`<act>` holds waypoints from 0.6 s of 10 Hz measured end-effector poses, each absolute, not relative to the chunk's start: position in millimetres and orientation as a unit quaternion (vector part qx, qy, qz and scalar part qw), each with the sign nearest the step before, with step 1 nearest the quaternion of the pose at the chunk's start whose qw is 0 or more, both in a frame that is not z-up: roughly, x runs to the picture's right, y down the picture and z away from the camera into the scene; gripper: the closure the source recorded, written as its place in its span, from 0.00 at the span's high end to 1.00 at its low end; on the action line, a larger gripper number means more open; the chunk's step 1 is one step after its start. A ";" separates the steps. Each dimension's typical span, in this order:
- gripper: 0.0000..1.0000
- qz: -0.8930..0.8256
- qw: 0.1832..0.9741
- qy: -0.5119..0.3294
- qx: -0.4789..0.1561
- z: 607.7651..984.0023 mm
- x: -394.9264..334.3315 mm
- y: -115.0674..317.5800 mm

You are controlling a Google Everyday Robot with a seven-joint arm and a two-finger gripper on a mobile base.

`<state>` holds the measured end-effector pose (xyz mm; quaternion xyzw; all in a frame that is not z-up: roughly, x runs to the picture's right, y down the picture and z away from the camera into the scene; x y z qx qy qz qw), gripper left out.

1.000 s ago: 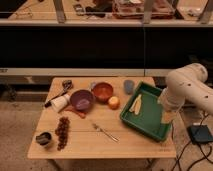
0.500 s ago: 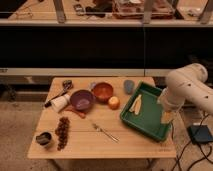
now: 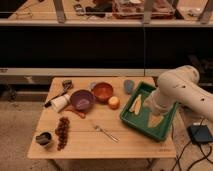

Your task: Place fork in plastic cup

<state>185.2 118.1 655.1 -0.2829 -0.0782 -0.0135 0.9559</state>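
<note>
The fork [image 3: 105, 132], thin and silver, lies flat on the wooden table [image 3: 135, 145] near its front middle, just in front of the purple bowl [image 3: 82, 99]. A small blue-grey plastic cup [image 3: 129, 86] stands upright at the back, beside the green tray's [image 3: 162, 131] left corner. My gripper [image 3: 151, 111] hangs at the end of the white arm [image 3: 177, 90] over the green tray, well to the right of the fork and holding nothing. Its jaws stand open.
An orange bowl [image 3: 103, 91], an orange fruit [image 3: 114, 102], a reddish stick [image 3: 75, 113], a white cup on its side [image 3: 60, 103], a grape bunch [image 3: 62, 132] and a dark small cup [image 3: 43, 138] share the table. Pale yellow pieces [image 3: 136, 104] lie in the tray. A dark counter runs behind.
</note>
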 end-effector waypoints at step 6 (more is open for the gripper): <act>0.65 -0.003 0.936 -0.147 -0.320 659.0 48.1 144.4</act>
